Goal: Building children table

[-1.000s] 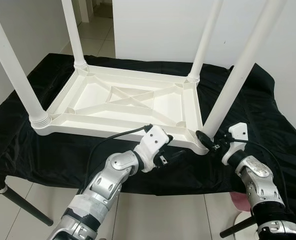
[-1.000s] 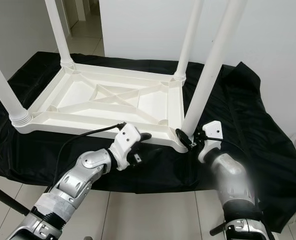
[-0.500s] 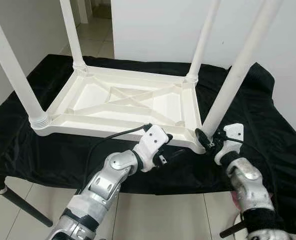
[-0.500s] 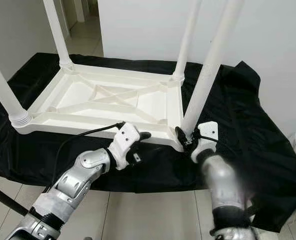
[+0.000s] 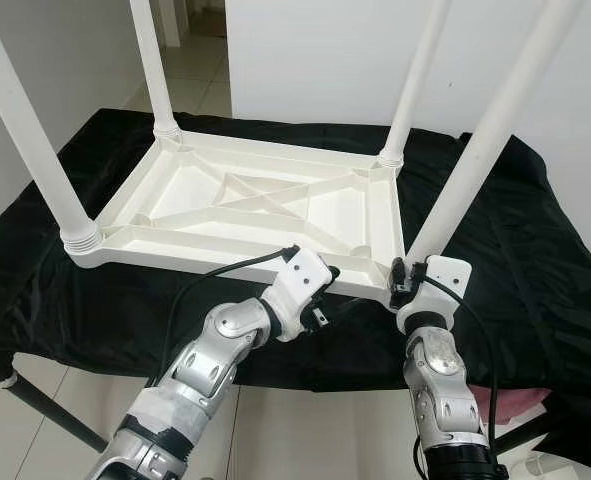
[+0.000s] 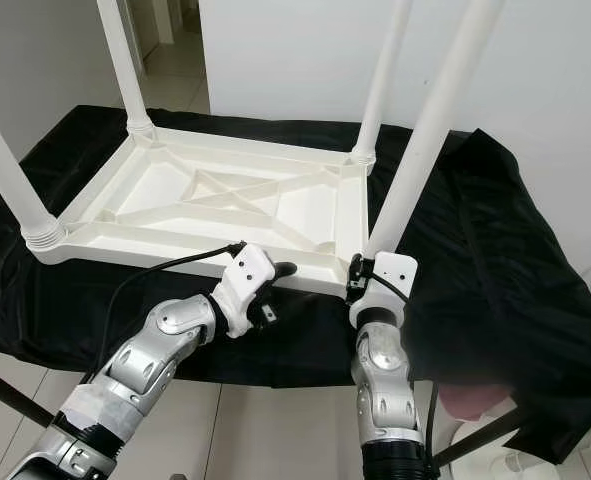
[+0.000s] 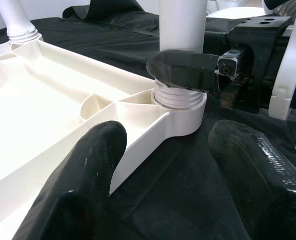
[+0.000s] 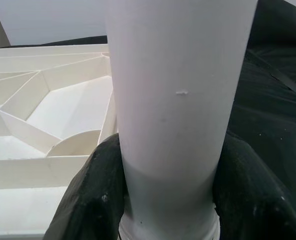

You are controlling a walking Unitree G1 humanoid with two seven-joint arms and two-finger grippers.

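A white plastic children's table lies upside down on a black cloth, its legs pointing up. My right gripper is shut around the base of the near-right leg, just above its threaded collar. In the right wrist view both black fingers press against that leg. My left gripper is open at the table's near rim, left of that corner, with the rim's corner beyond its fingertips and nothing gripped.
The black cloth covers a low stand and drapes over its edges. The other legs stand at near left, far left and far right. A white wall rises behind. Something pink sits on the floor at lower right.
My right forearm has swung in leftward and now stands straight below the near-right leg, with the gripper turned around the leg's base. The left arm has stayed put.
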